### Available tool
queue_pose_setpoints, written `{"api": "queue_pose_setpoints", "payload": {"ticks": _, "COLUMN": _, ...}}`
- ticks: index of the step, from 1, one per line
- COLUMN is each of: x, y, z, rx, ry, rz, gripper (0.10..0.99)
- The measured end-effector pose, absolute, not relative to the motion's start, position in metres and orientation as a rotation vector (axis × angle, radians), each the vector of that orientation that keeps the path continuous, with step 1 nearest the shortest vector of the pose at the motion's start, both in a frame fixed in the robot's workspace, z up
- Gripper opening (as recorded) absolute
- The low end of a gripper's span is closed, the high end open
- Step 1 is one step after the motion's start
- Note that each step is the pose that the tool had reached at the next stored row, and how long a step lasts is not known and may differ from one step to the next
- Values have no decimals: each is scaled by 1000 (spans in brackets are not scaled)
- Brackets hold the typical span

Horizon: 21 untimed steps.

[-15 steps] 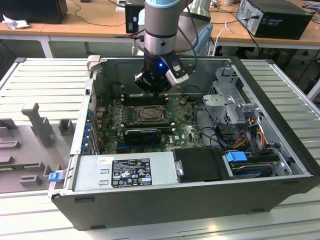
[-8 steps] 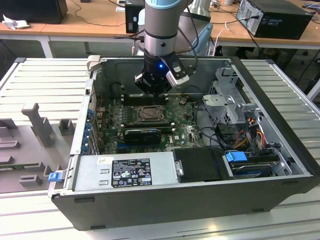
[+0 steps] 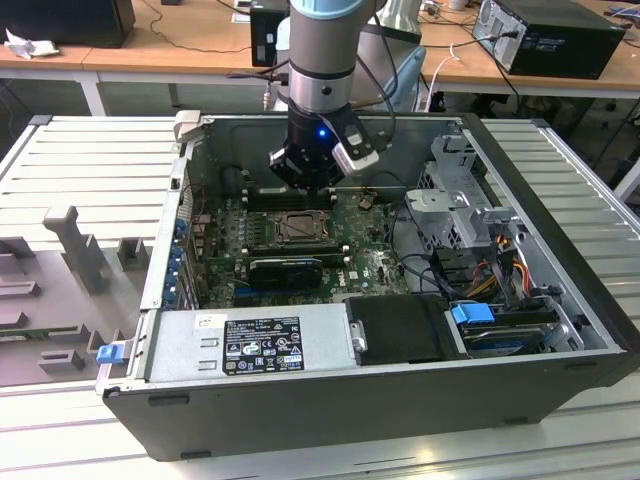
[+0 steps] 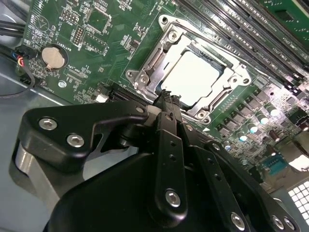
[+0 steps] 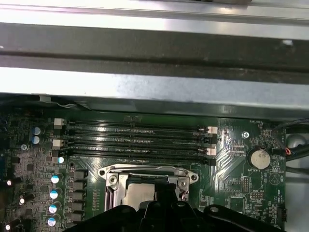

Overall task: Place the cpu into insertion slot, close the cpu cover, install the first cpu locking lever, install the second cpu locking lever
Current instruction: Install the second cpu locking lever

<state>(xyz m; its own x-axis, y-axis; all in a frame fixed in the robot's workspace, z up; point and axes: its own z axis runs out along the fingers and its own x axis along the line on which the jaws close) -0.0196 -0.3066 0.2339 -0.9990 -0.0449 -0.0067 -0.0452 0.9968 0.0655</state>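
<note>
Above the cpu (image 4: 193,77) (cover down), end effector (image 4: 167,100) fingers pressed together, gripping nothing.

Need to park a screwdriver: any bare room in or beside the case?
Free: ribbed table on the exterior view's left of the case, and right of it. Crowded: motherboard under the pincer, drive cage and cables.

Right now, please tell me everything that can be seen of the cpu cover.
The cpu cover is a thin silvery-grey metal frame, roughly square, with a large square window. It lies flat and closed over the insertion slot on the green motherboard, and the pale face of the cpu shows through the window. Screws sit at the corners of the surrounding mount. In both wrist views the black pincer hangs over one edge of it; contact cannot be told. Long memory slots run beside it.
</note>
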Motion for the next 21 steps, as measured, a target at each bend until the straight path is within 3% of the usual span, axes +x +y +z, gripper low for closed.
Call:
{"api": "queue_pose_setpoints", "payload": {"ticks": 13, "x": -20, "y": -311, "z": 252, "rx": -71, "ry": 3134, "rz": 107, "gripper": 106}}
{"api": "queue_pose_setpoints", "payload": {"ticks": 21, "x": -20, "y": -333, "z": 250, "rx": -71, "ry": 3134, "rz": 108, "gripper": 106}}
